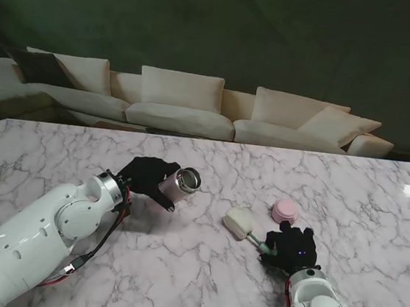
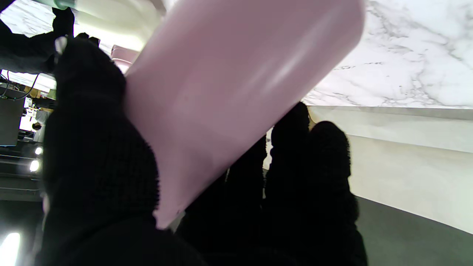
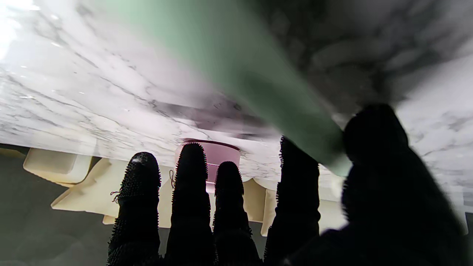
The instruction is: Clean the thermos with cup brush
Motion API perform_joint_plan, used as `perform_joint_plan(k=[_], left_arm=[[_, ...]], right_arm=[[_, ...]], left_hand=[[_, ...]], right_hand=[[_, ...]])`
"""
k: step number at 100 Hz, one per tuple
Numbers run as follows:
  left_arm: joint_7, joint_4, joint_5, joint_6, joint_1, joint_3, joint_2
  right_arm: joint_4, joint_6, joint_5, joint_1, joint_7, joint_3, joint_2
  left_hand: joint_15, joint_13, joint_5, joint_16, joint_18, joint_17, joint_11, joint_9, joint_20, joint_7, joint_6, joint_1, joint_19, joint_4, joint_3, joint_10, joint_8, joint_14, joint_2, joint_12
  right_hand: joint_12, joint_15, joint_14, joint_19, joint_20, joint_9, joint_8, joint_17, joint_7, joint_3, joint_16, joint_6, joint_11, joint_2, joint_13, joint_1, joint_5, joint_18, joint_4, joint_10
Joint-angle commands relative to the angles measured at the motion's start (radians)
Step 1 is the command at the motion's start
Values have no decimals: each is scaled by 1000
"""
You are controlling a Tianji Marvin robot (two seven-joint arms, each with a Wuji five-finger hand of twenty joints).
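tilting thermos (image 1: 180, 184), open mouth rightward

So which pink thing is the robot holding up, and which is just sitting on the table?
The left hand holds the pink thermos, tilted with its mouth open. The small pink lid sits alone on the table.

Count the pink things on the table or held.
2: the pink thermos, tilted in the left robot hand, and a pink lid resting on the marble table, just beyond the right robot hand.
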Motion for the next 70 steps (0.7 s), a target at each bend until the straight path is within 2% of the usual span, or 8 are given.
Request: perform_joint_plan(k=[1,9,24,33,37,46,55,70], left_arm=[[-14,-8,-3,1,-4,1,-2],[-15,-8,-4,1,-5,2,-2],[-15,-9,-5,-1,-6,3,-2],[-16,-9,-4,-1,-7,3,-2],[-16,-10,-4,-1,-7,2,-2],[-18,-12,-3,-2,-7,1,-2],[-19,-13,-3,-3,-7,1,-2],[-24,-12,0,-7,-15,3,0]], right_arm=[[32,3,4,-1,-10,-6,-8],[40,-5,16,2,-24,-5,-10],[34,-14,58,-6,-35,10,-18],[27,-30,60,-15,-56,23,-20],[22,-41,60,-20,-67,30,-21],[3,-76,44,-35,-77,52,-19],[-21,-106,59,-48,-77,72,-22],[-69,-149,77,-72,-46,108,-23]], left_hand=[[125,71,85,34,-89,15,106,24,21,107,-155,317,42,74,427,-57,41,-49,353,40],[124,72,85,35,-90,15,108,25,21,107,-154,316,42,74,427,-57,42,-49,353,40],[126,71,85,37,-90,16,110,24,20,107,-154,316,43,73,428,-56,42,-49,354,40],[125,72,86,37,-90,16,110,24,20,107,-154,316,43,72,428,-55,42,-50,354,39],[123,65,85,37,-89,16,110,22,20,107,-154,317,44,72,428,-54,42,-21,355,39],[127,66,86,39,-89,16,112,22,19,107,-154,317,44,72,428,-55,43,-35,355,38],[129,69,86,39,-89,16,112,22,19,107,-154,316,44,71,428,-55,43,-49,354,37],[126,60,85,39,-89,16,112,21,18,107,-154,318,45,71,428,-56,43,-12,355,37]], right_hand=[[-1,10,-10,18,15,37,-16,-6,72,409,8,-105,-20,-69,3,-24,121,33,-67,-23],[-3,0,-8,17,13,135,1,2,93,497,0,-68,-30,-76,41,-18,152,45,-114,-58],[-21,-48,-2,6,4,334,98,18,110,489,-25,-24,-93,-29,140,39,128,68,-109,-91],[-38,-60,-21,-1,-4,564,138,57,116,466,-30,-12,-122,5,250,64,104,81,-105,-116],[-43,-59,-29,-1,-9,649,146,86,121,457,-28,-3,-130,15,305,76,96,88,-102,-109],[-38,-32,-37,28,-20,758,153,243,136,437,-14,25,-100,32,471,97,83,96,-97,-82],[3,-21,-6,49,-65,758,164,378,153,405,6,30,-28,53,573,126,57,115,-89,-56],[116,144,18,155,-92,768,168,538,170,350,118,28,143,81,714,149,31,99,-76,-27]])
